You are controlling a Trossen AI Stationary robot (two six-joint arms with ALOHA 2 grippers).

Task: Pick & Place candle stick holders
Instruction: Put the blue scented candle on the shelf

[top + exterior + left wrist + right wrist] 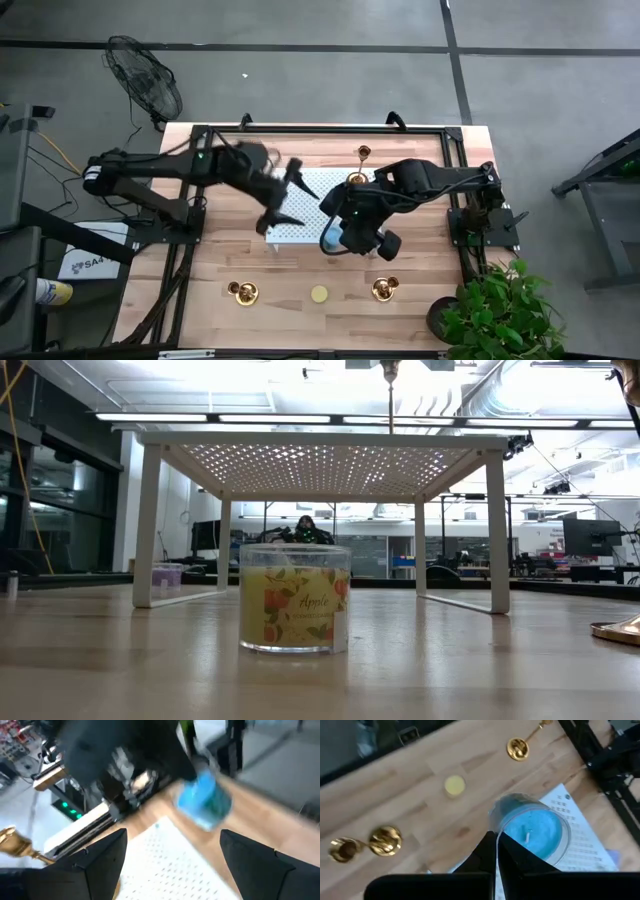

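Observation:
Several gold candle stick holders stand on the wooden table. Two are near the front edge (243,292) (384,289), and one is toward the far edge (363,152) (356,180). My left gripper (300,205) is open and empty above the white perforated rack (290,232); the left wrist view (172,865) shows the same. My right gripper (338,232) is shut on a blue candle jar (532,832) at the rack's near right corner. The right wrist view also shows holders (385,840) (517,747). My right gripper pinches the blue candle jar's rim (494,822) between its two fingers, which come from above and point down. The jar hangs upright below the fingers, its open top up. I cannot tell whether its bottom rests on the rack.
A yellow candle in a glass jar (295,598) stands near the front edge, also in the high view (319,294). A purple candle (165,575) sits beyond the rack's left leg. The rack stands on four legs (147,525). A potted plant (495,310) is at the table's near right corner.

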